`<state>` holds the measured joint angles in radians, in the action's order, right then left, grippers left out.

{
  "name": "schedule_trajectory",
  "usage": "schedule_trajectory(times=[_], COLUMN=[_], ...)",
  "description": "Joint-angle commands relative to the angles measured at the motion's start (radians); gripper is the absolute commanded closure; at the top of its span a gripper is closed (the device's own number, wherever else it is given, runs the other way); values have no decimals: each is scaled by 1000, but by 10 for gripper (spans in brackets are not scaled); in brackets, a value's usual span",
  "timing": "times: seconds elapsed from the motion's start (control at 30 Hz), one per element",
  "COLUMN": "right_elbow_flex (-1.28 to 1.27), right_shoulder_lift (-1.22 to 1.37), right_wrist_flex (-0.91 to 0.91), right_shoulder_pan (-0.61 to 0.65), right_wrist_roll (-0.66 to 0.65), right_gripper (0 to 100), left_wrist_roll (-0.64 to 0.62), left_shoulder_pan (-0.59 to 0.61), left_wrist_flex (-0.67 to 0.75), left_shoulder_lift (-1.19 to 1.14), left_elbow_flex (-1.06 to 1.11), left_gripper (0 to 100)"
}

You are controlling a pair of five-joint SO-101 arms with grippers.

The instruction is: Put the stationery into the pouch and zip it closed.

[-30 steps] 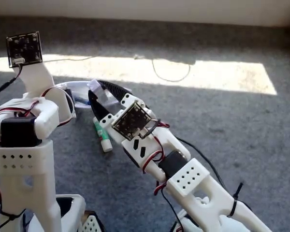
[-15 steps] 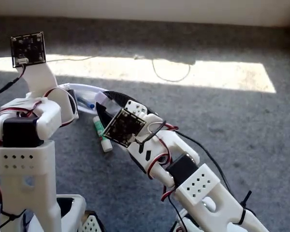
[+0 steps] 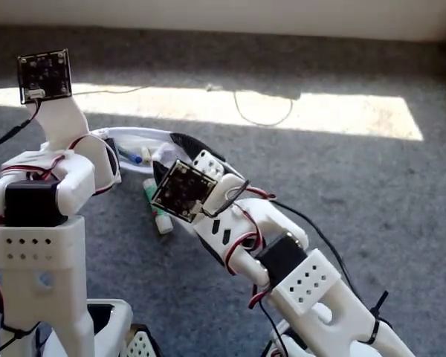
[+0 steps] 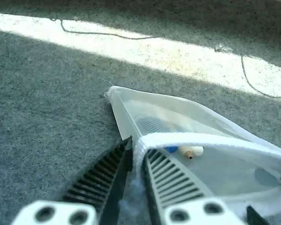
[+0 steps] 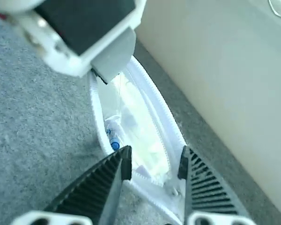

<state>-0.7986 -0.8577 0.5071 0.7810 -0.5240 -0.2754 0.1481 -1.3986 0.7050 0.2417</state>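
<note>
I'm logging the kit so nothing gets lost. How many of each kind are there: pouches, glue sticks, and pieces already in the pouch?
Pouch: 1
Glue stick, on the carpet: 1
Pieces in the pouch: 2, a blue-tipped pen and a cream piece
Total: 4

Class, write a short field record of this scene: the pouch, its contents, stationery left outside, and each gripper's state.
pouch: translucent white mesh pouch, unzipped, held up over grey carpet
inside: blue-tipped pen
outside: green-and-white glue stick, on the carpet beside the pouch
left gripper: shut on the pouch's rim
right gripper: open, over the pouch's mouth
</note>
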Motion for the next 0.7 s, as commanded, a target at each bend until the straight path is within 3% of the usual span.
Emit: schedule_trajectory(times=[0.0, 0.27, 0.67], right_elbow_flex=[134, 208, 197], right_shoulder_lift=[7, 15, 19], right_wrist_flex=[142, 318, 358], right_shoulder_pan=[-18, -16, 30], right_wrist_roll=[-9, 227, 459], right_gripper=[822, 822, 822], left_wrist_roll=[-2, -2, -3], left_shoulder_pan=[2, 122, 326], left_wrist_flex=[2, 8, 8], left_shoulder_lift=[4, 10, 12], left_elbow_flex=[-30, -33, -41], left_gripper=[994, 994, 994])
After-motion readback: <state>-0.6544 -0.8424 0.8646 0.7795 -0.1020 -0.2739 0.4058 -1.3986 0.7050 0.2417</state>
